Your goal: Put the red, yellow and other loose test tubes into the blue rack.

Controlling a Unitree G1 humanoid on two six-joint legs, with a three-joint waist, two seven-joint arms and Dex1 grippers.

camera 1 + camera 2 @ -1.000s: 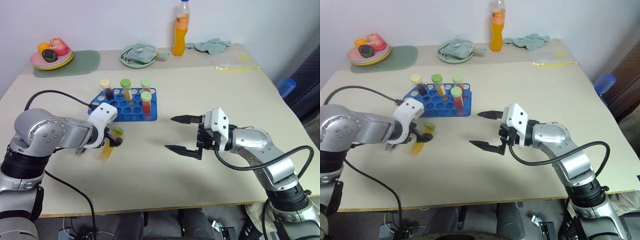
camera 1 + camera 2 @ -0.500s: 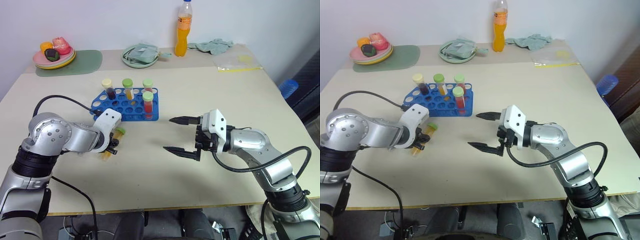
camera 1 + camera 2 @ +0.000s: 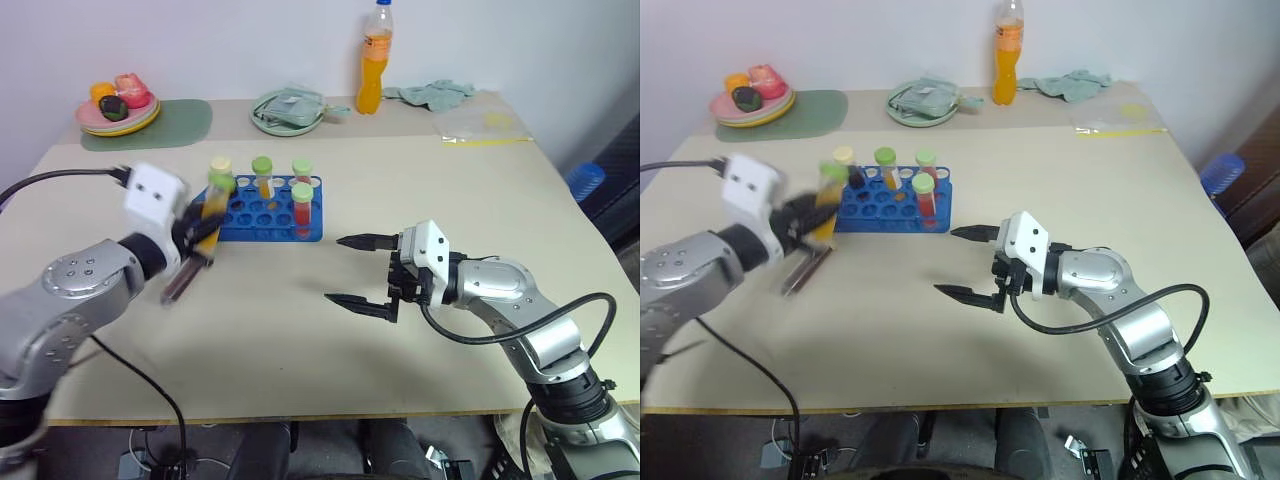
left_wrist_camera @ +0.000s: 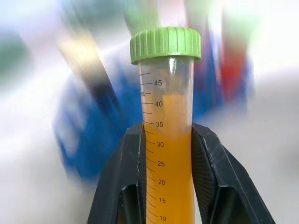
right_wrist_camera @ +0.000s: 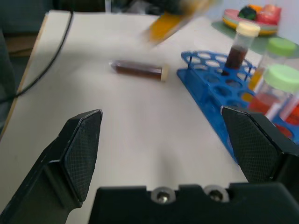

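A pale beige counter (image 3: 330,380) is set against a white wall. At upper left of the head view a green mat (image 3: 170,121) carries a plate of toy food (image 3: 118,105); a tall orange bottle (image 3: 372,58) stands at top centre. The blue rack (image 3: 268,210) is seen left of centre, with four capped tubes upright in it. The left hand (image 4: 166,154) is clamped shut on a yellow tube (image 4: 166,140) with a green cap, held upright between its black fingers (image 4: 122,186), raised just left of the rack. A dark brown tube (image 5: 138,70) with a cream cap is lying flat on the counter, near the rack's left end. The right hand (image 3: 358,272) is held right of centre, fingers spread wide, with nothing between them.
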